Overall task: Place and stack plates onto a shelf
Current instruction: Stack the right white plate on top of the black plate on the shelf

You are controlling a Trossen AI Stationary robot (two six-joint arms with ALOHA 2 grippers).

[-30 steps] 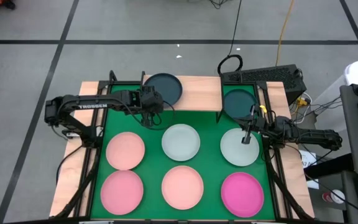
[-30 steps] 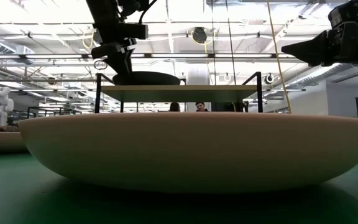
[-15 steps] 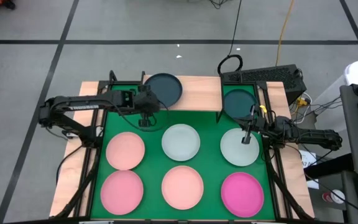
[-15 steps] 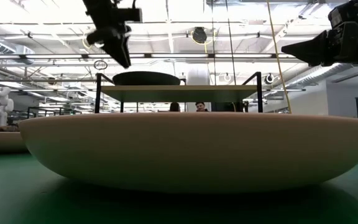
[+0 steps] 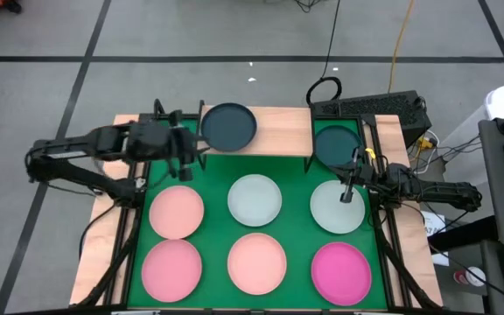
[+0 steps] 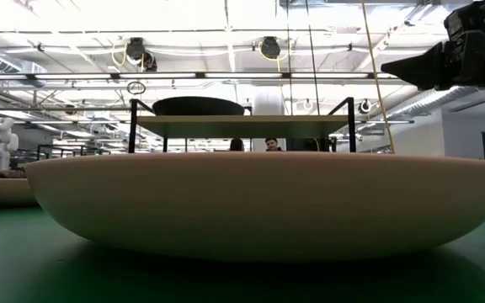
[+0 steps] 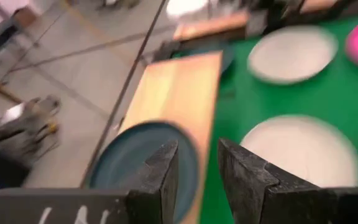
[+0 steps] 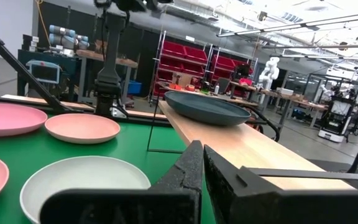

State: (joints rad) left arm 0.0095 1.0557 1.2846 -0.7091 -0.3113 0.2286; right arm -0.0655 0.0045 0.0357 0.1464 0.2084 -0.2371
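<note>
Green table, blurred left pincer

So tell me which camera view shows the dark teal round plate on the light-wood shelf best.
The high view: the dark teal plate shows whole, on the left part of the light-wood shelf. The low view gives only its edge-on rim. The right wrist view shows it obliquely; the left wrist view blurs it behind the left gripper.

There are eight plates in total. Two are dark teal: one on the shelf at and one at. Two are pale mint-white. Three are light pink. One is bright magenta. There is one shelf and two arms.
</note>
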